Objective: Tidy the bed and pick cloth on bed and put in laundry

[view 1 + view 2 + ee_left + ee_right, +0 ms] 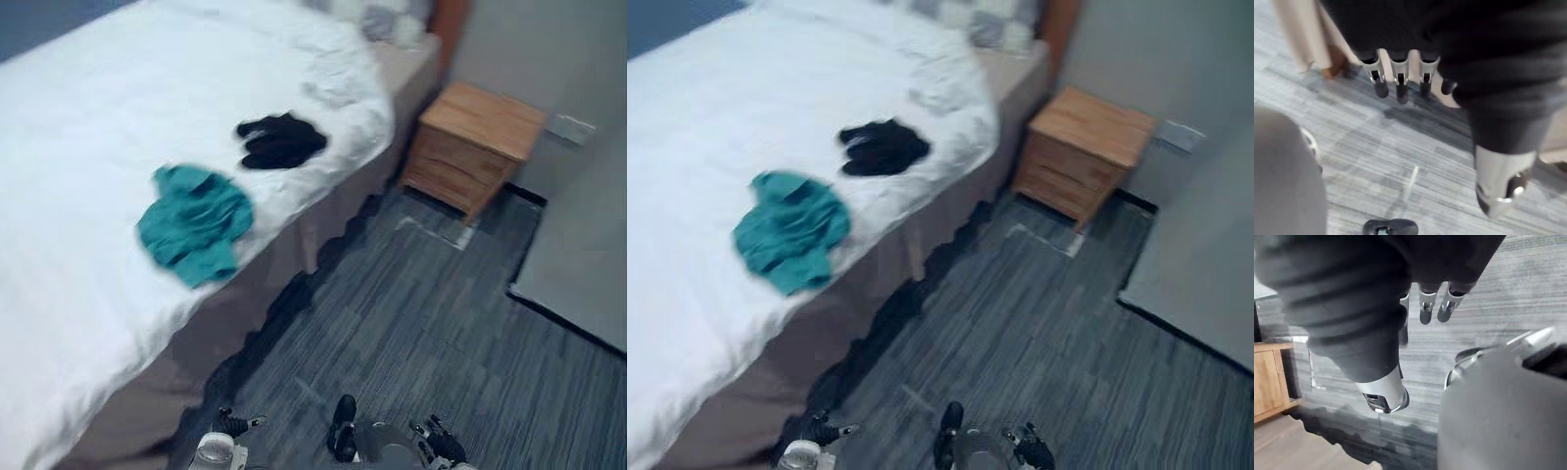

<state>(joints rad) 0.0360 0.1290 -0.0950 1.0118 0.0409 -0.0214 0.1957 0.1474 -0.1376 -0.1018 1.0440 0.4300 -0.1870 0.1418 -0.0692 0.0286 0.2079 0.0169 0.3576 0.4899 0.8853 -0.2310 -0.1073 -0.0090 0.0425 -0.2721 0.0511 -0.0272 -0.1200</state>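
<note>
**Q.** Where do the task's things lie, and what do the hands hold?

**A.** The teal cloth [196, 223] lies crumpled on the bed [78, 117], near the bed's floor-side edge. The black cloth [281, 141] lies nearer the bed's head, apart from the teal one. The left hand [1400, 81] and right hand [1426, 308] hang beside the bed, fingers straight and apart, holding nothing.

**Q.** What could go wrong?

**A.** Probably a shallow pinch: it could gather the white cover along with the cloth and rumple the bed. A loose hold could drop the cloth off the bed's edge onto the floor [421, 323].

**Q.** Edges and room?

**A.** The floor alongside the bed is open. The nightstand [473, 145] stands just beside the bed's head and narrows that end. Both cloths favour a reach from the bed's side.
</note>
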